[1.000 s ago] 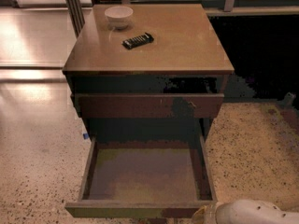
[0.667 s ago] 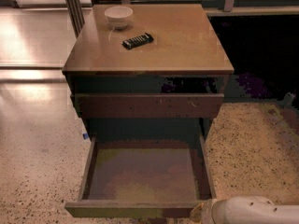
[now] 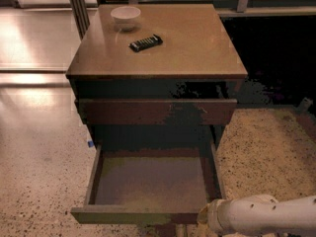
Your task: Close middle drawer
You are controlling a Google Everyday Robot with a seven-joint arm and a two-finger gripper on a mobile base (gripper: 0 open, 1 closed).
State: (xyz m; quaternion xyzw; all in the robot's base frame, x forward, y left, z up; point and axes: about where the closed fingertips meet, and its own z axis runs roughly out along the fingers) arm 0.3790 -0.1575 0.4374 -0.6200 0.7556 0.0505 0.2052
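Observation:
The middle drawer (image 3: 150, 181) of the dark-brown cabinet (image 3: 197, 53) is pulled far out, showing its flat grey-brown floor. Its plain front (image 3: 133, 215) runs along the bottom of the camera view. The scuffed uppermost drawer front (image 3: 158, 111) above it stands slightly out. The lowest drawer is hidden beneath the open one. My white arm (image 3: 266, 214) comes in from the bottom right. My gripper (image 3: 203, 220) is at the arm's left end, right by the right corner of the middle drawer's front.
A white bowl (image 3: 125, 15) and a black bar-shaped object (image 3: 145, 42) lie on the cabinet top. Speckled floor (image 3: 266, 152) lies right of the cabinet, shiny floor (image 3: 34, 132) to the left. A dark recess is at the back right.
My arm has moved toward the cabinet and slightly left, keeping its end at the right corner of the middle drawer's front. The drawer has moved slightly inward.

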